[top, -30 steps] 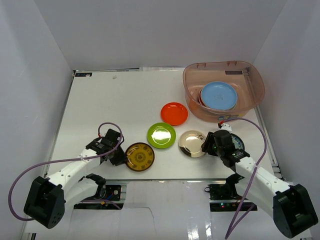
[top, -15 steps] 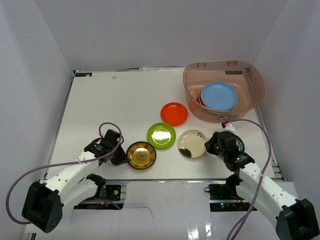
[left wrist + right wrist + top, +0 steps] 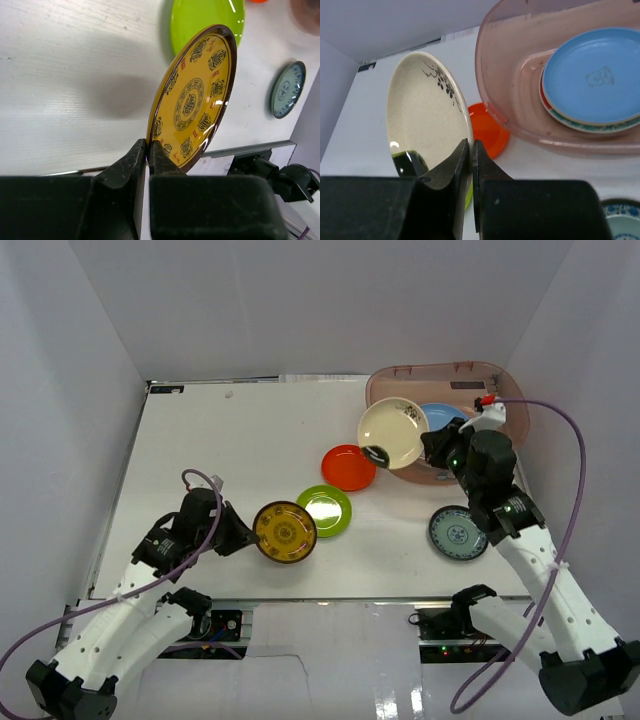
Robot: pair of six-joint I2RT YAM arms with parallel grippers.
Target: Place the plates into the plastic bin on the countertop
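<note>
My right gripper (image 3: 427,446) is shut on the rim of a cream plate (image 3: 392,432) with a dark sprig, held tilted above the left edge of the pinkish plastic bin (image 3: 420,370). In the right wrist view the gripper (image 3: 470,150) pinches that plate (image 3: 425,115) beside the bin wall (image 3: 505,60); a light blue plate (image 3: 595,75) lies in the bin on a stack. My left gripper (image 3: 245,538) is shut on the brown-yellow plate (image 3: 284,532), tilted up off the countertop (image 3: 230,450); the left wrist view shows the gripper (image 3: 148,150) and plate (image 3: 192,100).
An orange plate (image 3: 348,467), a green plate (image 3: 325,510) and a teal patterned plate (image 3: 458,532) lie on the countertop. White walls enclose the surface on three sides. The table's front edge runs just below the brown-yellow plate.
My right gripper lifted the cream plate from the table up and back to the bin's left edge, uncovering the teal patterned plate. My left gripper raised and tilted the brown-yellow plate.
</note>
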